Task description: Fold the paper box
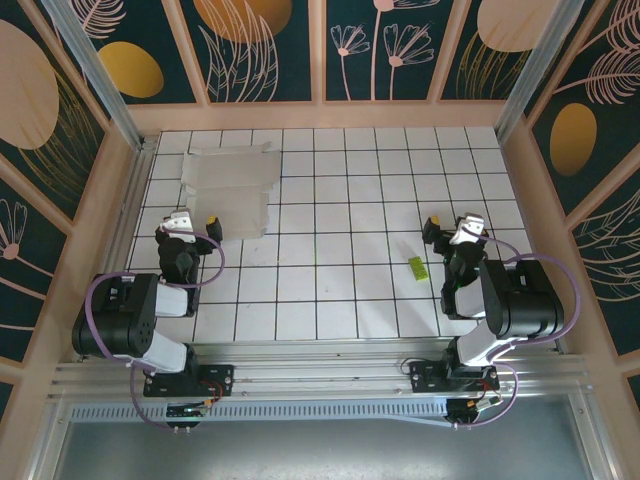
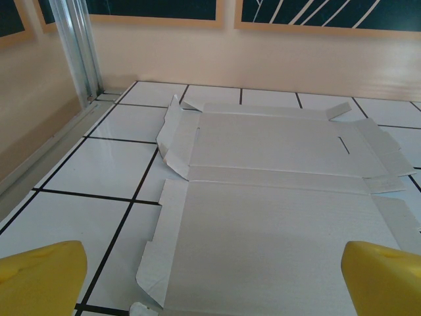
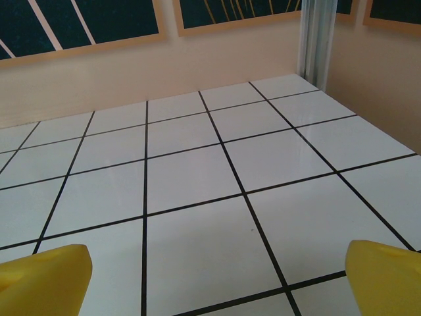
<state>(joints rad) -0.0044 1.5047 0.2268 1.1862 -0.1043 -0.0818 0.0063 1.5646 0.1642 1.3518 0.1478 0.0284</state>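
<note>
Left pincer [image 1: 195,220] hovers at the near edge of the paper box [image 1: 230,190], jaws spread wide and holding nothing. Right pincer [image 1: 450,224], well to the right of the box, is equally wide and empty. The box lies flat and unfolded on the counter [image 1: 350,180].

The paper box [image 1: 232,188] lies flat and unfolded on the white tiled table [image 1: 350,200], white side up, toward the far left corner. The left pincer [image 1: 195,224] hangs just beside the box's near edge, jaws spread, holding nothing. Well apart to the box's right sits the right pincer [image 1: 452,230], also spread and empty. A small yellow-green piece [image 1: 417,266] lies right of the box, nearer the arm bases.
</note>
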